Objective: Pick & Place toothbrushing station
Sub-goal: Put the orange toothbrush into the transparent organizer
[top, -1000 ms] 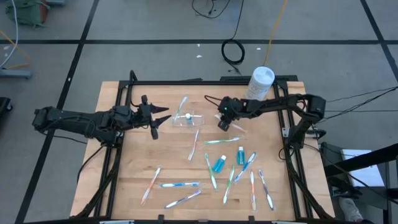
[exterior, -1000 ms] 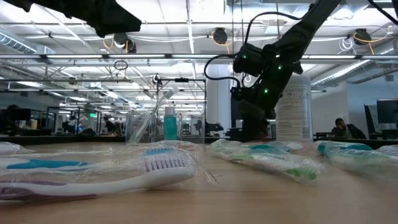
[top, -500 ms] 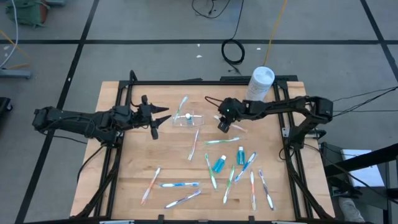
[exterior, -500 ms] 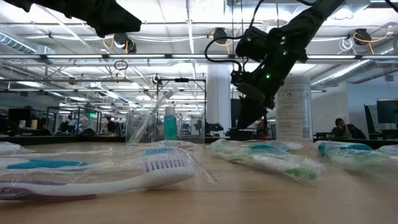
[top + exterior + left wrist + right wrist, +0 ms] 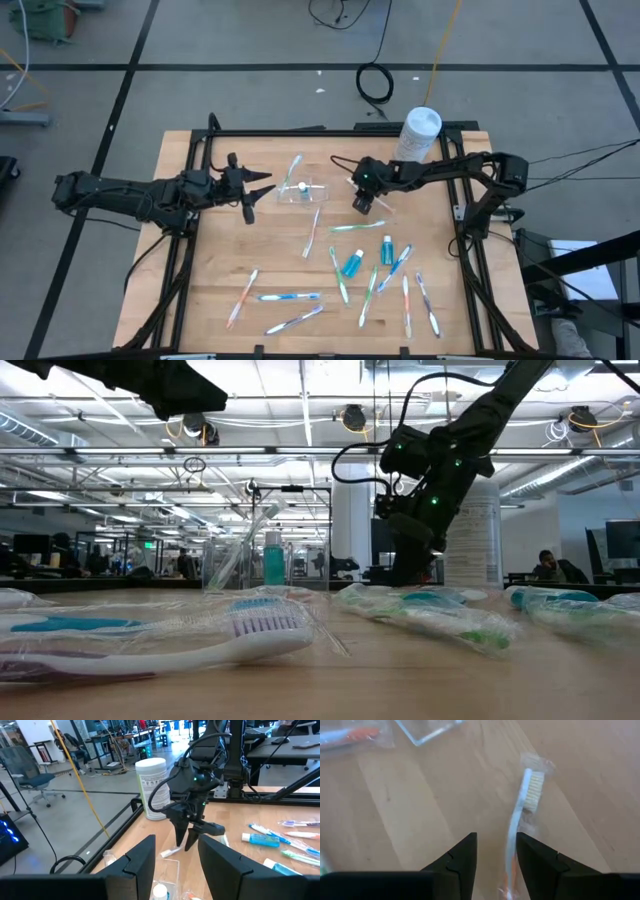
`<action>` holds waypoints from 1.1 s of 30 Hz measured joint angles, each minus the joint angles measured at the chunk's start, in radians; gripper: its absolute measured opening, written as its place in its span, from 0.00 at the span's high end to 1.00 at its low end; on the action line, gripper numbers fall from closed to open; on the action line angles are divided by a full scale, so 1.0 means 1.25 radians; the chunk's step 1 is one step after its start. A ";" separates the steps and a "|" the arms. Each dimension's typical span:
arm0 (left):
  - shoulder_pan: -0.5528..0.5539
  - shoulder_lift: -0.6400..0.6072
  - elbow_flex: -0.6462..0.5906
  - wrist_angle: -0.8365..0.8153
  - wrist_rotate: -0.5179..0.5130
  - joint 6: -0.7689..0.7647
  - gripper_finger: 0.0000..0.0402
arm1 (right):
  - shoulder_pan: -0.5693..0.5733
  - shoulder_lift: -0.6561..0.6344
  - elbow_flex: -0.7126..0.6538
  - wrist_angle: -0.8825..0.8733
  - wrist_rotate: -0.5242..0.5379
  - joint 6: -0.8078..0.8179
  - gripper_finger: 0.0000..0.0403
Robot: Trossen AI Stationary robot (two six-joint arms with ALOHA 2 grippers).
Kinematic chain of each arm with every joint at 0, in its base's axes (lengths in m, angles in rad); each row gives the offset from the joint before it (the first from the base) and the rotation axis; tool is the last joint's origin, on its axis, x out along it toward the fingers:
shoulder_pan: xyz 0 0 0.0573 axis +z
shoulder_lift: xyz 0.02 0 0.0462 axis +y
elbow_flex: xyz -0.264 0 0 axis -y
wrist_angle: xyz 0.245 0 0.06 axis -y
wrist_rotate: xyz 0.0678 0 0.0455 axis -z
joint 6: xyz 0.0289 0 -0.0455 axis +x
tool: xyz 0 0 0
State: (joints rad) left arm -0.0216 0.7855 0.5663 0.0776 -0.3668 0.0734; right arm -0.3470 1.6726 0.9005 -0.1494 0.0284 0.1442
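Tabletop (image 5: 220, 270) scattered with wrapped toothbrushes, right gripper (image 5: 362, 204) poised over one.
Fingers apart, it points down at a white toothbrush (image 5: 520, 815) near the far edge, beside the clear cup (image 5: 302, 190); the left gripper (image 5: 262, 185), also spread, waits by the cup.

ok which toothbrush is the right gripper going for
The white toothbrush in clear wrap, lying directly below the open right gripper, beside the cup. The other loose brushes lie farther down the table, toward its front edge.

two slim black jointed arms with looping black cables (green lights glow on the right one).
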 joint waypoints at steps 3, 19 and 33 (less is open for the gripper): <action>0.000 0.000 0.000 0.000 0.000 -0.002 0.62 | 0.001 0.000 0.000 0.012 0.003 -0.022 0.73; 0.000 0.000 0.000 0.000 0.000 -0.003 0.62 | 0.008 0.022 -0.002 0.064 0.057 -0.023 0.61; 0.000 0.000 0.000 0.001 0.000 -0.003 0.62 | -0.031 0.061 0.001 0.084 0.060 -0.026 0.71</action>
State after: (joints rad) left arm -0.0212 0.7853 0.5663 0.0784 -0.3672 0.0694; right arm -0.3862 1.7493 0.9020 -0.0443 0.1040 0.1113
